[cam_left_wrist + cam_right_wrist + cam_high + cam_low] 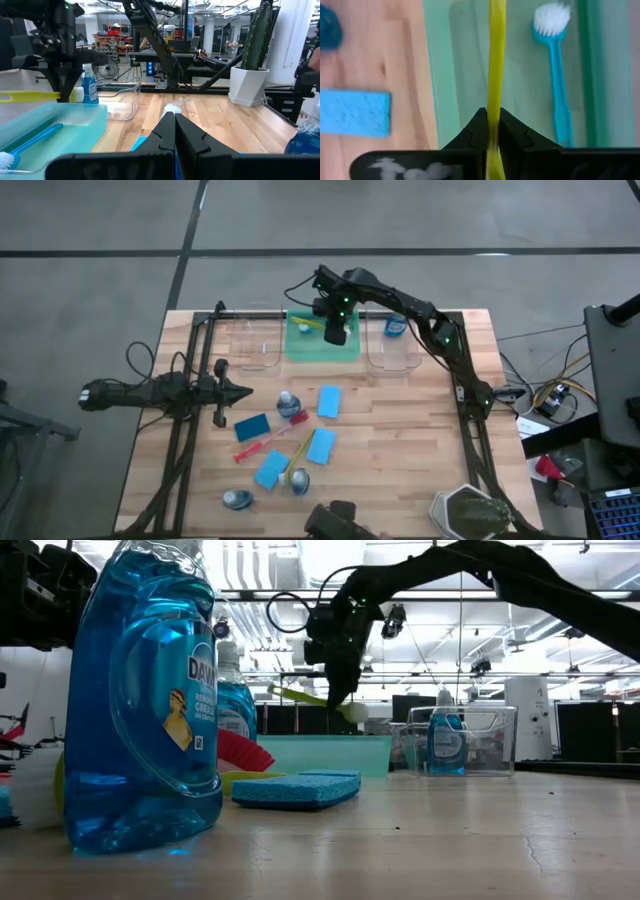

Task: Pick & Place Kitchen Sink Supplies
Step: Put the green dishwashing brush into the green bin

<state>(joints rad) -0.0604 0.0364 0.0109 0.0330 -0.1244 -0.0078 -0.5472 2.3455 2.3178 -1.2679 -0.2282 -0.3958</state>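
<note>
Holding the yellow brush (496, 60) by its thin handle, our right gripper (492, 131) hangs over the green bin (345, 352) at the table's far edge, fingers clamped tight on the plastic. We judge this brush light and stiff but slick and narrow, so a pinch partway along the handle, as here, looks the safest hold; gripped near one end it could swing. A blue brush (555, 75) already lies in that bin. On the open table (420, 440) we count one red brush (258, 445) and what looks like another yellow one (299, 455), lying near the middle among the sponges. Sponges: four blue ones, at (328, 401), (251, 425), (321, 446) and (270, 469); soft and flat, they should squash and want a grip across their edges. Bottles: three on the table, at (288, 402), (299, 479) and (238, 499) toward the near edge, plus one (396, 326) in the clear bin (400, 365) at the far right; smooth and heavier with liquid, best taken at the neck, we think. Our left gripper (240, 391) waits by the left edge, fingers together on nothing.
</note>
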